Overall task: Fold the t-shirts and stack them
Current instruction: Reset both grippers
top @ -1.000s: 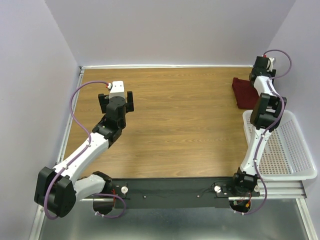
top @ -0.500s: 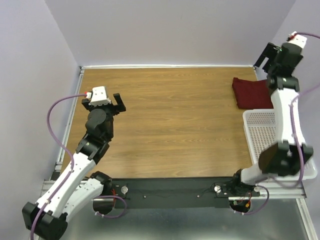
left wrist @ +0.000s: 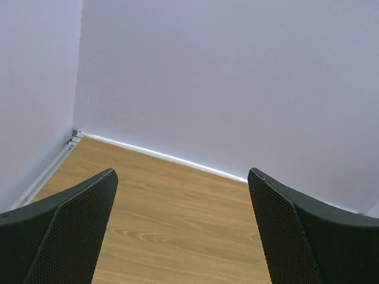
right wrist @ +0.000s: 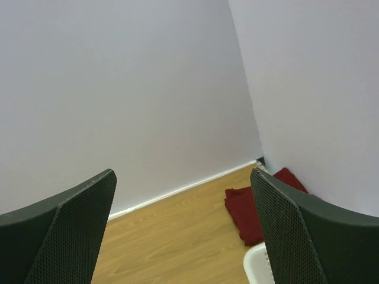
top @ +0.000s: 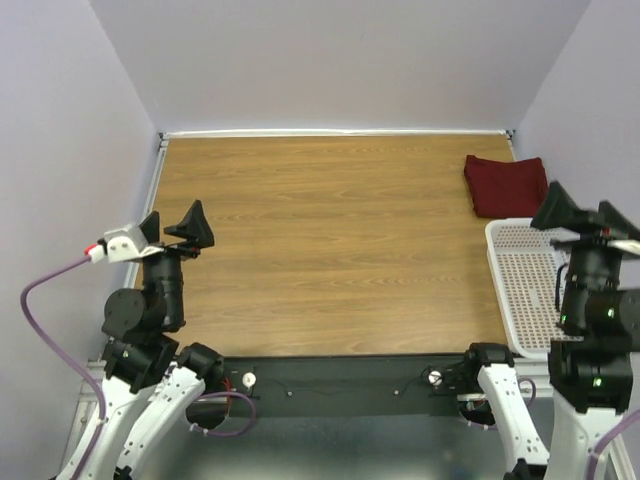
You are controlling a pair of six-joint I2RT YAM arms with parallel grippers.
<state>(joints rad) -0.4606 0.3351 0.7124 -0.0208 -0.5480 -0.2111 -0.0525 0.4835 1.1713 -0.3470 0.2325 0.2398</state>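
A folded dark red t-shirt lies flat in the table's far right corner, just beyond the basket; the right wrist view shows the t-shirt partly behind the right finger. My right gripper is raised over the basket at the near right, well back from the shirt, open and empty. In its own view the right gripper has wall, table and part of the shirt between its wide jaws. My left gripper hangs raised at the near left, open and empty. The left wrist view shows bare wood between the left gripper's jaws.
A white mesh basket sits at the right table edge, its corner visible in the right wrist view. Lilac walls close in the back and both sides. The wooden tabletop stretches between the arms.
Both arms have pulled back toward their bases and lifted. The right gripper left the shirt in the far corner and opened wide. The left gripper stayed open.
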